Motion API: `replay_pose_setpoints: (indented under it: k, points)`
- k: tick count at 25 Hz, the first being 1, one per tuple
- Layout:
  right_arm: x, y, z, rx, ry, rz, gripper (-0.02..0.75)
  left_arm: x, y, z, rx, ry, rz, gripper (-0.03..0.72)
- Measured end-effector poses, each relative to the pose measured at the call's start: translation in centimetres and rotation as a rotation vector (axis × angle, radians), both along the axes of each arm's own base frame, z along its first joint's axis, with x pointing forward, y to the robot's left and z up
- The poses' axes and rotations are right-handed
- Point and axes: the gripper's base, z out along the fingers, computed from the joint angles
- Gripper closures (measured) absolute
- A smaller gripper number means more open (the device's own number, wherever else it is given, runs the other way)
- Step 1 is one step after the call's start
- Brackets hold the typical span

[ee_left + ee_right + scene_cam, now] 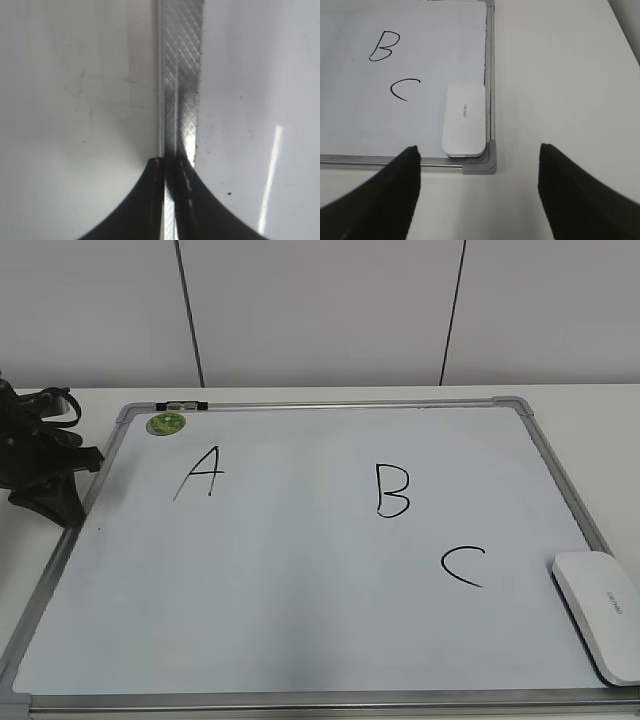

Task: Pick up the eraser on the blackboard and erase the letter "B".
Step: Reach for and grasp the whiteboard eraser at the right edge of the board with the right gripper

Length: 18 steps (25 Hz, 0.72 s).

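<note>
The blackboard (300, 610) is a white board in a silver frame lying flat on the table. The letter "B" (392, 490) is drawn right of its middle and also shows in the right wrist view (385, 46). The white eraser (600, 612) lies on the board's near right corner, and shows in the right wrist view (464, 120) against the frame. My right gripper (478, 146) is open and empty, hovering just off that corner, out of the exterior view. My left gripper (72, 505) is shut, its tips (172, 162) over the board's left frame rail (182, 75).
An "A" (203, 472) is at the board's left and a "C" (463, 566) sits below the "B", near the eraser. A round green magnet (166, 423) and a small dark clip (181, 405) are at the far left corner. White table (560, 75) surrounds the board.
</note>
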Motion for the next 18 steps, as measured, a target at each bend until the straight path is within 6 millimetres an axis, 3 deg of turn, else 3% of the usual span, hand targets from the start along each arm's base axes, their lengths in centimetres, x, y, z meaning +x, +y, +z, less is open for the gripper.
replay_pose_setpoints:
  k: [8, 13, 18]
  points:
    - [0.0, 0.0, 0.1, -0.003, -0.004, -0.002, 0.175, 0.0, 0.0, 0.0, 0.000, 0.002, 0.000, 0.678]
    - [-0.4, 0.0, 2.3, -0.005, -0.060, -0.004, 0.175, 0.0, 0.0, 0.0, 0.000, 0.002, 0.000, 0.678]
    - [3.3, -0.1, 4.4, -0.019, 0.044, 0.005, 0.175, 0.0, 0.0, 0.0, 0.000, 0.002, 0.000, 0.678]
